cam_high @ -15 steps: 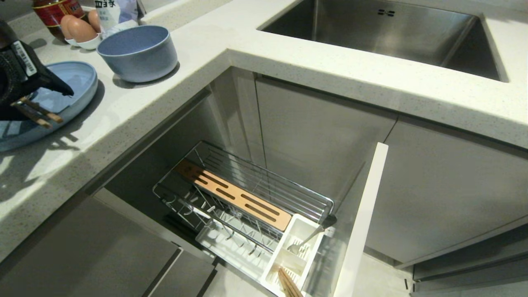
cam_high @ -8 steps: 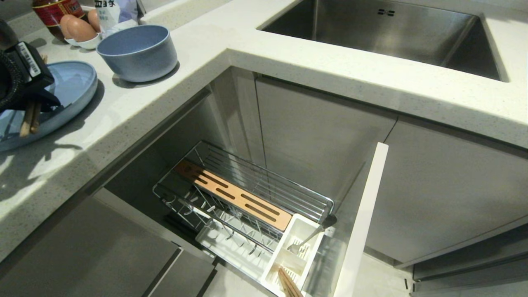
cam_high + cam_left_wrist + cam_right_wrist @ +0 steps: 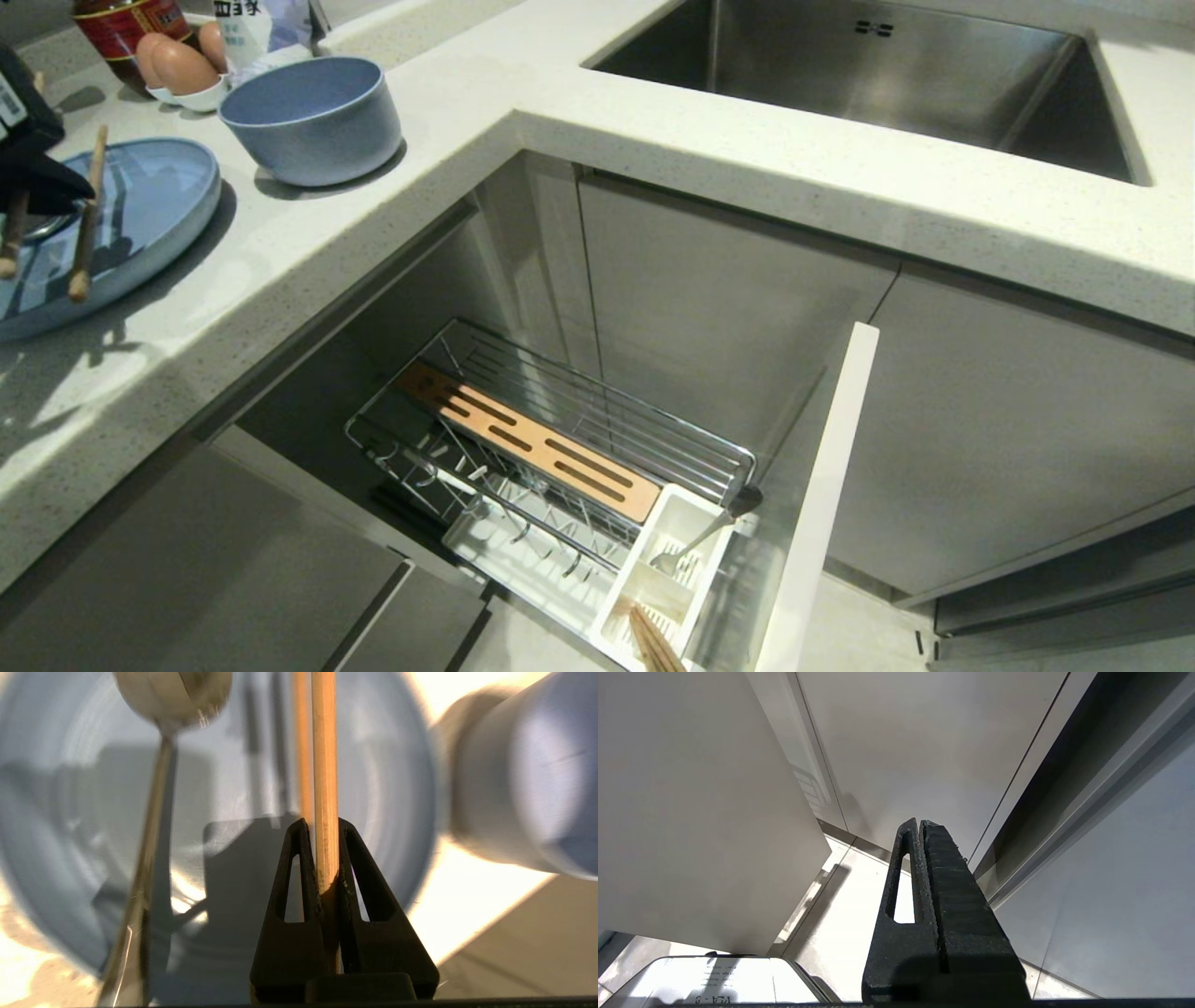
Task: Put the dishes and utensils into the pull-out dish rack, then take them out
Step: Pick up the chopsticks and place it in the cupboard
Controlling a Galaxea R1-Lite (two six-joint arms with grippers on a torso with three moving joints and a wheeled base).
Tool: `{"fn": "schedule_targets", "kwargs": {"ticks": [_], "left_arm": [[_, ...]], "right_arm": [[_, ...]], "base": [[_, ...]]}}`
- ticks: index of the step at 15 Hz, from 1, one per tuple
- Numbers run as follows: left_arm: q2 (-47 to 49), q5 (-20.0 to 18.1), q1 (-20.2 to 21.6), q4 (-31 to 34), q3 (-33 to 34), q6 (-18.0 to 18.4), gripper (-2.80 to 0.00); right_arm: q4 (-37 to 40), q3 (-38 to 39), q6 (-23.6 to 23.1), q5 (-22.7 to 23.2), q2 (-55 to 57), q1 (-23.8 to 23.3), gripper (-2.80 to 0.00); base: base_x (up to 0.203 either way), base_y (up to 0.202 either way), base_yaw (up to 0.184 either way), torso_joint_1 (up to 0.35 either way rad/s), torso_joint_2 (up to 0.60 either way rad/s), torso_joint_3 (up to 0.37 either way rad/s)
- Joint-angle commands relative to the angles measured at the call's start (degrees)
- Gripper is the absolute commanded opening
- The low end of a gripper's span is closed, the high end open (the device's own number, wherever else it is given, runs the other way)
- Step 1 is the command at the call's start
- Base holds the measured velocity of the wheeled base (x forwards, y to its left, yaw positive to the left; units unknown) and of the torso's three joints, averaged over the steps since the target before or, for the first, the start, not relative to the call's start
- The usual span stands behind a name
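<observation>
Left tool point(image 3: 322, 826), half cropped, pinches one chopstick point(image 3: 324, 765).

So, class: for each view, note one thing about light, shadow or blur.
Head view: sharp, with hard shadows on the counter beside the plate. Left wrist view: the claw and its chopstick are crisp; the bowl and spoon are smeared. Right wrist view: the floor glares white.

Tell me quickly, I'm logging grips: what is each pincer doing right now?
Left pincer: shut on one chopstick, above the plate.
Right pincer: shut, holding nothing, parked low by the cabinet fronts.
</observation>
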Motion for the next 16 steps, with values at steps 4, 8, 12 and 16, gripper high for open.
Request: {"fn": "schedule_targets", "kwargs": {"ticks": [4, 8, 12, 16], "left_arm": [[-8.0, -0.4, -7.1, -3.5, 0.0, -0.8, -2.80], [-12.1, -0.7, -27.0, -3.5, 2.9, -1.1, -2.80], [-11.0, -9.2, -36.6, 0.7, 7.3, 0.3, -2.80], [-6.0, -10.7, -42.3, 13.4, 7.5, 3.2, -2.80]], "right_arm": [[0.0, 0.0, 0.0, 0.0, 0.0, 0.0, -2.80], [0.0, 0.0, 0.0, 0.0, 0.0, 0.0, -2.80], [0.0, 0.0, 0.0, 0.0, 0.0, 0.0, -2.80], [0.0, 0.0, 0.0, 0.0, 0.0, 0.0, -2.80]], "base": [[0.000, 0.000, 0.000, 0.000, 0.00, 0.000], [0.000, 0.000, 0.000, 0.000, 0.00, 0.000], [0.000, 0.000, 0.000, 0.000, 0.00, 0.000], [0.000, 0.000, 0.000, 0.000, 0.00, 0.000]]}}
